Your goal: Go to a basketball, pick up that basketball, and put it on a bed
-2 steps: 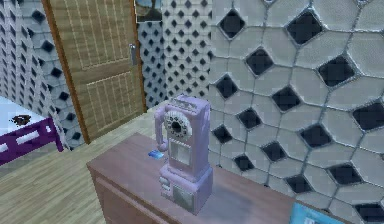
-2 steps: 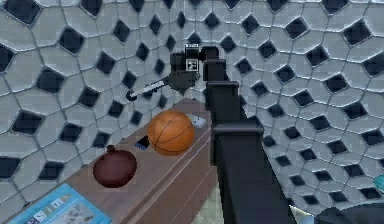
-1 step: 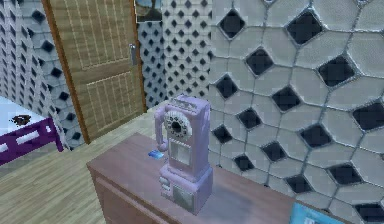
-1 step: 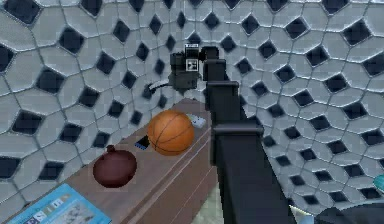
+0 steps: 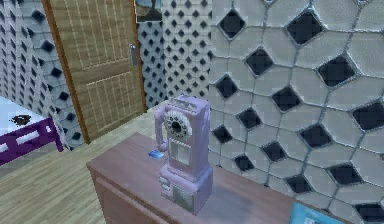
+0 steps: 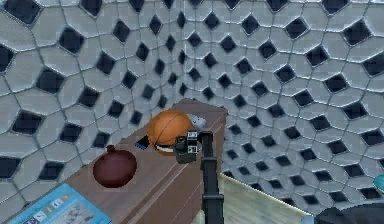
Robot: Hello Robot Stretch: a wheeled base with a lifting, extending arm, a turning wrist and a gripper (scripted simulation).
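On the far end of a brown wooden worktop (image 6: 150, 195), close to a corner of the hexagon-tiled wall (image 6: 290, 90):

Item 1. Basketball (image 6: 168, 124). Orange and round, with a smooth, evenly lit upper face; any seam lines are too faint to make out. It rests on the worktop and is not lifted. Its lower near side is covered by the claw.

Item 2. Claw (image 6: 184, 148), at the end of the dark arm (image 6: 210, 188), which rises from the bottom edge across the worktop. The claw lies against or just in front of the ball; contact cannot be told. With the ball on the surface behind it, I cannot tell whether the claw has taken hold of anything. The arm appears extended this far to reach the ball, so this is judged to be the pick-up step, not yet shown complete.

Item 3. Dark red-brown round object (image 6: 115, 167), on the same worktop, apart from the ball.

Item 4. Flat blue object (image 6: 50, 205), at the near corner.

Item 5. Lavender pay phone (image 5: 183, 150), upright on the worktop.

Item 6. Bed (image 5: 22, 125), with a purple frame, near the wooden door (image 5: 100, 55). It stands well apart from the worktop, so the delivery will probably need a drive across the floor.
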